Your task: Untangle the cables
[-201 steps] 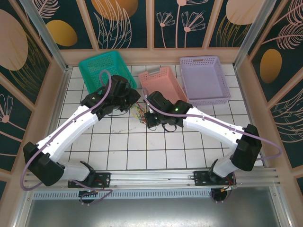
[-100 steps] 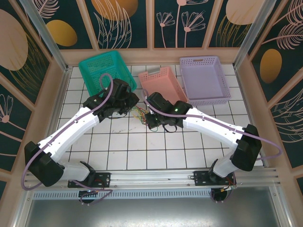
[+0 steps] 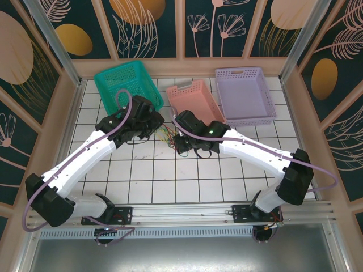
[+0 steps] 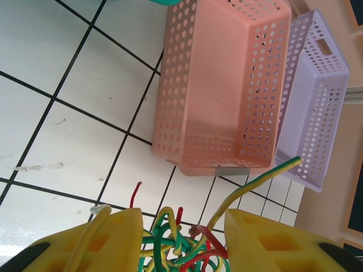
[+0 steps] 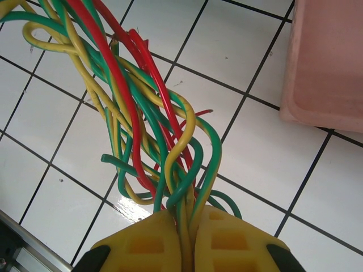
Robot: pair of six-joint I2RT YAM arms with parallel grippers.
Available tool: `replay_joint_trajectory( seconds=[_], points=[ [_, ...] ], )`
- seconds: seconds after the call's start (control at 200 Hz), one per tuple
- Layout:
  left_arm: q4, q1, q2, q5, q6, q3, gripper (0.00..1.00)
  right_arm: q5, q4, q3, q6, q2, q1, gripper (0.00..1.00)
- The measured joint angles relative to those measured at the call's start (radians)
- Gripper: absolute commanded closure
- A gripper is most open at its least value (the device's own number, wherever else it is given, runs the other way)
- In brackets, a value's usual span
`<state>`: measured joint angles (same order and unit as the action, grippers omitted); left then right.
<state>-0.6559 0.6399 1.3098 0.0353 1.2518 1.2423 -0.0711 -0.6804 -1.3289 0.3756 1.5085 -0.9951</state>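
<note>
The bunch of thin green, yellow and red cables point(image 5: 153, 130) sits as one knotted strand over the white tiled table point(image 5: 272, 147), near the pink perforated plastic basket point(image 4: 221, 85) and between the two arms. Whether it rests on the tiles cannot be told.

The right gripper point(image 5: 187, 226) is clenched on one end of the bunch, with several strands pinched together between its yellow pads. The left gripper point(image 4: 181, 241) stands released. Its yellow fingers are spread, the knot lies loose in the gap, one yellow strand runs along a finger, and nothing appears pinched.

To do this step well, you would probably single out one strand, such as the yellow-green end sticking free toward the lilac perforated plastic basket point(image 4: 317, 96). Close on it alone and draw slowly away from the right gripper's hold. Seizing the whole knot would likely tighten it.

Seen from above, both arms reach forward and inward from the near edge, elbows outward, with the wrists nearly meeting over the middle of the table.
</note>
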Motion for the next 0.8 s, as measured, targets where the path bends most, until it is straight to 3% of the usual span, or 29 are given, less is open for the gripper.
replay_joint_trajectory(
  seconds=[0.165,0.375,0.606,0.711,0.796],
  points=[
    [0.005,0.000,0.001,-0.002,0.005,0.000,0.66,0.000,0.003,0.000,0.000,0.008,-0.002,1.00],
    [0.035,0.000,0.014,-0.019,0.007,-0.022,0.68,0.000,0.002,0.000,0.001,0.012,-0.003,1.00],
    [0.060,0.000,0.023,-0.030,0.005,-0.039,0.85,-0.001,0.001,0.000,0.001,0.012,-0.005,1.00],
    [0.070,0.000,0.024,-0.030,0.005,-0.048,1.00,-0.001,-0.003,0.000,0.001,0.012,-0.006,1.00],
    [0.073,0.000,0.024,-0.029,0.006,-0.051,1.00,0.000,-0.005,0.000,0.003,0.012,-0.006,1.00]
  ],
)
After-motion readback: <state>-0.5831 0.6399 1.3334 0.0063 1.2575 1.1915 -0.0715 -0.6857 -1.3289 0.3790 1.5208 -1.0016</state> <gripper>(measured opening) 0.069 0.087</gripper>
